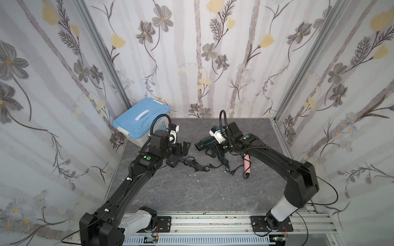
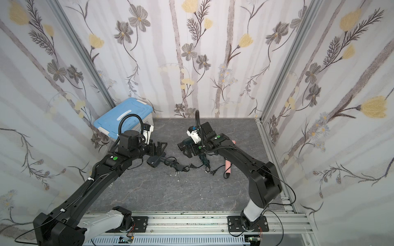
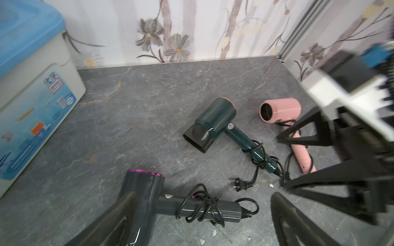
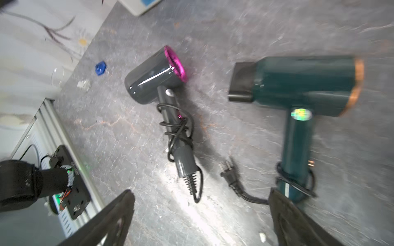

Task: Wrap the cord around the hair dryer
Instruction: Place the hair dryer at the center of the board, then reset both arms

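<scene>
Cord (image 3: 252,181), limp yet springy, I would pinch beside its plug (image 3: 239,184); left gripper (image 1: 184,149) and right gripper (image 1: 211,152) gape empty.

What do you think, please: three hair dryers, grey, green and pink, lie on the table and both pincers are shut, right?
Not quite: both pincers are open, not shut; the wrist views show the left pincer and right pincer spread wide. The grey hair dryer, green hair dryer and pink hair dryer do lie on the table.
</scene>
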Robot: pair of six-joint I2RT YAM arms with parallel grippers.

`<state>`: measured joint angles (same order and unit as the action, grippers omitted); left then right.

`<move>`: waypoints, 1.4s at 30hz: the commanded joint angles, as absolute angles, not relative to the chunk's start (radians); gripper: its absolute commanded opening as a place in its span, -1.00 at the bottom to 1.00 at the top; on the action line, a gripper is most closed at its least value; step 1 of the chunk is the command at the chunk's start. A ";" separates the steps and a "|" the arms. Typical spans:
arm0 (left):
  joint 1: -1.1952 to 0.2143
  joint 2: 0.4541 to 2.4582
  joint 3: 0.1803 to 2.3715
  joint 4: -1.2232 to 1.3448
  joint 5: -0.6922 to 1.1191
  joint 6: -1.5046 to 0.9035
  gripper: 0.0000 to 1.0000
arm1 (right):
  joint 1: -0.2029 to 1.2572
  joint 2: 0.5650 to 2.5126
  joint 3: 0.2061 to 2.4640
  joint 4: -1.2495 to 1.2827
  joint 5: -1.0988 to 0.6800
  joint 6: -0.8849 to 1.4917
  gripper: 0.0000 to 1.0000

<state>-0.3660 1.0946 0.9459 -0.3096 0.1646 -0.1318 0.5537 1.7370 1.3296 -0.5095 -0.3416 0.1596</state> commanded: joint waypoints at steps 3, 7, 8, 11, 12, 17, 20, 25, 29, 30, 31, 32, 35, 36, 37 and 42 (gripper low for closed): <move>-0.316 1.021 0.815 -0.198 -0.005 -0.166 1.00 | 0.443 1.530 1.185 -0.344 -0.207 0.115 0.99; -0.276 0.951 0.717 -0.149 -0.124 -0.168 1.00 | 0.333 1.371 1.055 -0.231 -0.142 0.088 0.99; -0.271 0.942 0.703 -0.141 -0.148 -0.161 1.00 | 0.308 1.341 1.024 -0.206 -0.120 0.087 0.99; -0.249 0.904 0.637 -0.097 -0.198 -0.158 1.00 | 0.225 1.278 0.939 -0.125 -0.085 0.066 0.99; -0.244 0.887 0.611 -0.080 -0.224 -0.159 1.00 | 0.198 1.267 0.910 -0.097 -0.078 0.061 0.99; -0.233 0.832 0.466 0.100 -0.325 -0.080 1.00 | 0.097 1.223 0.748 0.097 -0.033 0.059 0.99; -0.209 0.858 0.441 0.145 -0.310 -0.064 1.00 | 0.060 1.192 0.619 0.253 -0.029 0.052 0.99; -0.156 0.933 0.400 0.270 -0.257 -0.063 1.00 | 0.011 1.204 0.508 0.428 -0.019 0.045 0.99; -0.084 0.988 0.378 0.347 -0.190 -0.080 1.00 | -0.025 1.237 0.457 0.508 -0.038 0.040 0.99; -0.063 0.999 0.373 0.360 -0.177 -0.091 1.00 | -0.033 1.241 0.441 0.531 -0.041 0.042 0.99; -0.041 1.003 0.366 0.378 -0.165 -0.096 1.00 | -0.040 1.244 0.424 0.559 -0.047 0.041 0.99; -0.023 1.006 0.359 0.396 -0.148 -0.093 1.00 | -0.044 1.248 0.410 0.581 -0.048 0.042 0.99; 0.009 1.029 0.342 0.458 -0.132 -0.087 1.00 | -0.062 1.263 0.373 0.649 -0.052 0.044 1.00; 0.011 1.049 0.337 0.483 -0.125 -0.082 1.00 | -0.067 1.269 0.361 0.675 -0.057 0.046 0.99; 0.010 1.075 0.339 0.505 -0.111 -0.073 1.00 | -0.070 1.276 0.346 0.707 -0.058 0.045 0.99; 0.014 1.215 0.342 0.631 -0.102 -0.063 1.00 | -0.078 1.303 0.304 0.819 -0.067 0.024 0.99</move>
<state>0.0113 1.1728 0.3420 0.4866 -0.1192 -0.0784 -0.0769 1.2930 0.3126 0.6754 -0.0502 0.0425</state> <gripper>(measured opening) 0.998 0.996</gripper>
